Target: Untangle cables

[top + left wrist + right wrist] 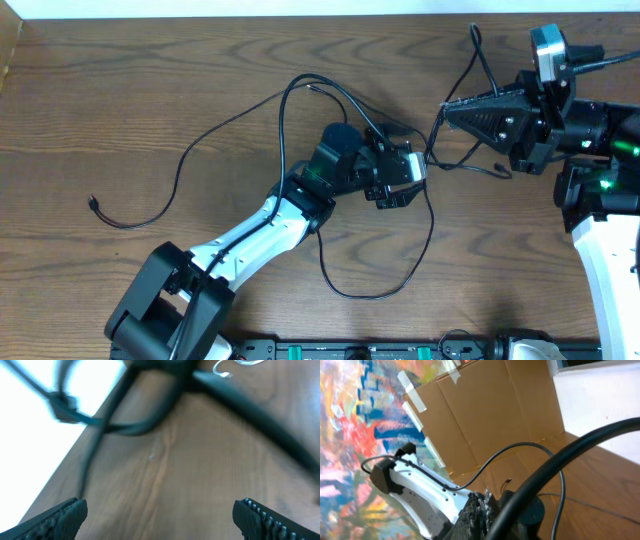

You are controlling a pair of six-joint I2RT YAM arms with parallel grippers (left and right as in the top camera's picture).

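A long thin black cable (371, 296) lies in loops across the table, with a plug end (94, 204) at the left. My left gripper (398, 182) is open over the tangle at mid table; its wrist view shows the fingers (160, 520) wide apart with bare wood between them, blurred black cable (135, 427) ahead and a bit of white cable (226, 369) at the top. My right gripper (446, 107) is shut on the black cable and holds it lifted. In the right wrist view its shut fingers (482, 505) sit behind that cable (560, 462).
The table's far edge (75, 440) shows close on the left of the left wrist view. The left arm (260, 230) lies diagonally across the lower middle. Brown cardboard (490, 405) and a colourful wall stand beyond the table.
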